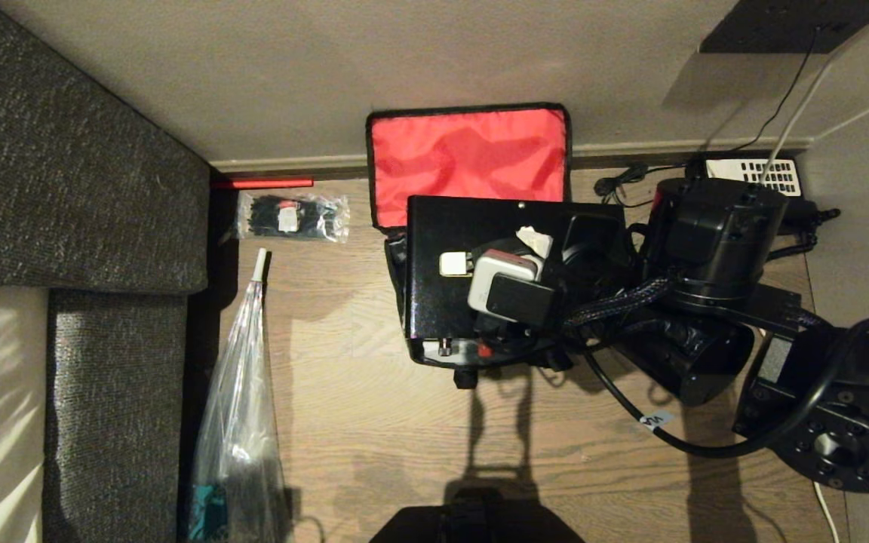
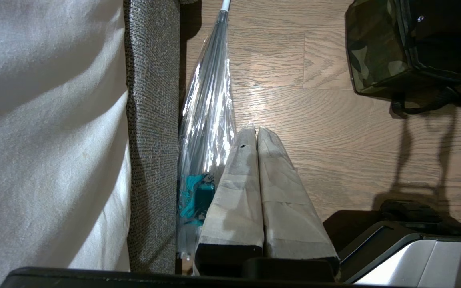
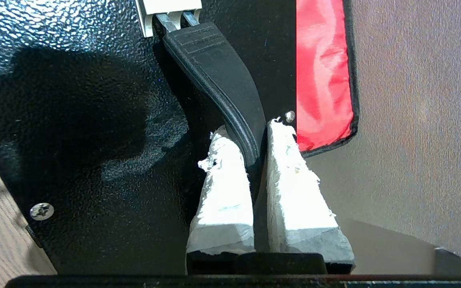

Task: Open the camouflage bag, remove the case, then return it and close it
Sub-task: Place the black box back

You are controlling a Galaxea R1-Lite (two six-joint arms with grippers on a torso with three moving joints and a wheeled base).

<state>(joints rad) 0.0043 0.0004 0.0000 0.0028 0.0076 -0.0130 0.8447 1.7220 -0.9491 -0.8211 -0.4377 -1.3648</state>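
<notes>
The camouflage bag stands open on the wooden floor, its red-lined lid leaning back against the wall. Its camouflage side shows in the left wrist view. The flat black case hangs over the bag's opening and hides the inside. My right gripper is shut on the case's black handle, near the middle of the case's edge beside the red lining. My left gripper is parked low over the floor, shut with nothing between its taped fingers.
A grey upholstered bed or sofa edge runs along the left. Beside it lie a clear plastic umbrella, a packet of black ties and a red stick. A white object and cables sit at the wall, right.
</notes>
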